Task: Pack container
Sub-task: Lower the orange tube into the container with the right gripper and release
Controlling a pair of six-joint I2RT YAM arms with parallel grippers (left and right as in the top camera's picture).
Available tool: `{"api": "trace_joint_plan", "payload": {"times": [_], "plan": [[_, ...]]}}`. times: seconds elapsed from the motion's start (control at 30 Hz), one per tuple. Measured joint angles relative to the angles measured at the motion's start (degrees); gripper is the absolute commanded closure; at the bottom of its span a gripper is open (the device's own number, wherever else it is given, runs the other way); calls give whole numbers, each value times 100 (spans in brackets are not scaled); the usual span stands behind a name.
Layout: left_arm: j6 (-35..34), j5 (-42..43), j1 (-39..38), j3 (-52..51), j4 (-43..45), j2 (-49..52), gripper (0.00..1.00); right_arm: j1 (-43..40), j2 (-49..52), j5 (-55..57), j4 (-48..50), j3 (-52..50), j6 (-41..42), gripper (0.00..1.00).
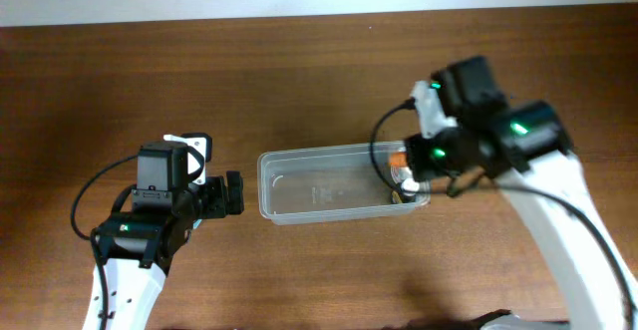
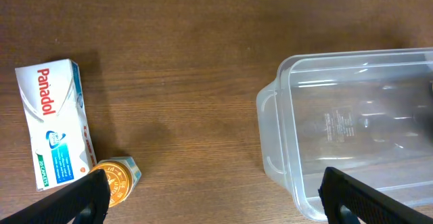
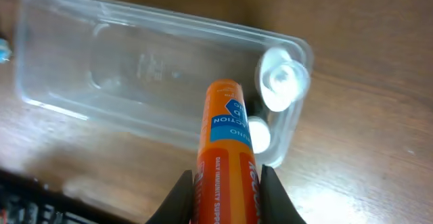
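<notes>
The clear plastic container (image 1: 329, 182) lies in the middle of the table; it also shows in the left wrist view (image 2: 358, 129) and the right wrist view (image 3: 135, 68). My right gripper (image 3: 224, 190) is shut on an orange tube (image 3: 226, 149) and holds it over the container's right end (image 1: 399, 161). Two small white-capped bottles (image 3: 281, 82) lie in that end. My left gripper (image 2: 216, 197) (image 1: 231, 192) is open and empty, just left of the container.
A white Panadol box (image 2: 54, 122) and a small jar with an orange-gold lid (image 2: 114, 180) lie on the wood table left of the container, near my left gripper's left finger.
</notes>
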Motion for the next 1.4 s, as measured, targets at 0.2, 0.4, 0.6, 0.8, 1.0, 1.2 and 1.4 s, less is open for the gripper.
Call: {"api": "trace_joint_plan", "payload": {"times": [0.2, 0.4, 0.6, 0.8, 1.0, 1.2, 1.4], "plan": [[0, 0, 0, 0, 0, 0, 1, 48, 1078, 101, 297, 0, -9, 85], [0, 0, 0, 0, -2, 0, 1, 50, 1786, 138, 671, -2, -52, 85], [0, 0, 0, 0, -2, 0, 1, 50, 2100, 264, 824, -2, -90, 85], [0, 0, 0, 0, -2, 0, 1, 50, 2201, 404, 824, -2, -96, 80], [0, 0, 0, 0, -31, 0, 1, 55, 2201, 442, 811, -2, -125, 63], [0, 0, 0, 0, -48, 0, 1, 57, 2201, 442, 804, -2, -149, 61], [0, 0, 0, 0, -52, 0, 1, 57, 2201, 442, 802, -2, -151, 61]]}}
